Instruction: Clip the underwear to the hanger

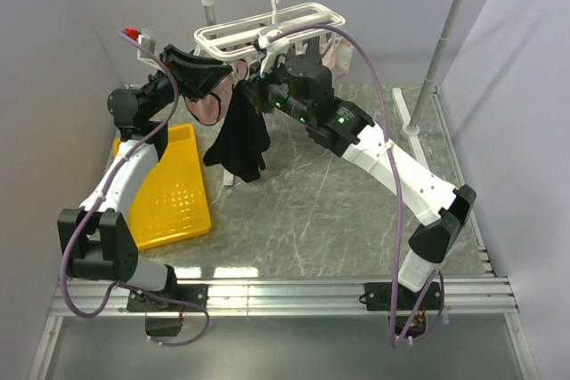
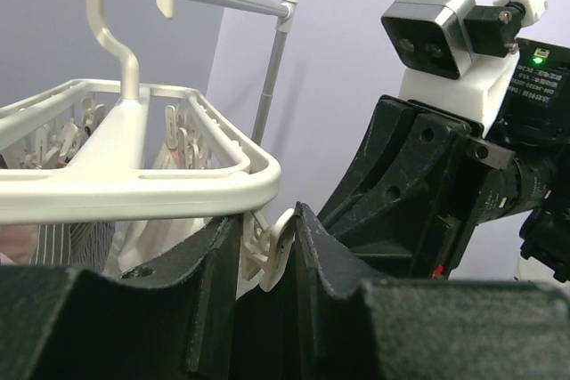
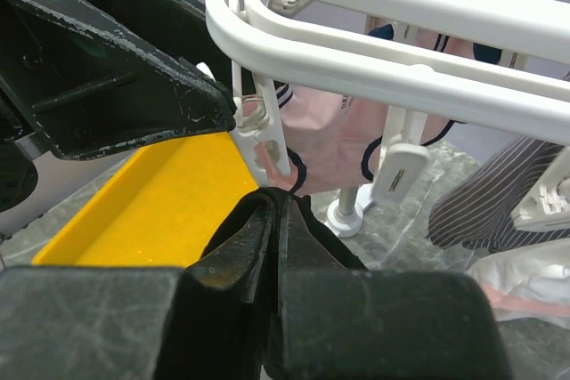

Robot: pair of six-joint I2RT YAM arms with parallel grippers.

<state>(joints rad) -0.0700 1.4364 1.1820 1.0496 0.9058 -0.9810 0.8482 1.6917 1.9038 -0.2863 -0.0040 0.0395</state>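
The white hanger [image 1: 267,28] hangs by its hook from the rail. My left gripper [image 1: 223,70] is up at its near left corner. In the left wrist view the left gripper [image 2: 264,239] is shut on a white clip [image 2: 270,254] dangling from the hanger's frame [image 2: 134,189]. My right gripper [image 1: 248,93] is shut on the top edge of the black underwear [image 1: 239,140], which hangs down from it. In the right wrist view the right gripper [image 3: 278,200] holds the underwear [image 3: 331,246] just below that clip [image 3: 267,144].
A yellow basket [image 1: 174,189] lies on the table at left. The grey rail stand [image 1: 445,33] spans the back. Pale pink dark-trimmed underwear [image 3: 338,135] and a grey striped garment [image 3: 499,193] hang from other clips on the hanger.
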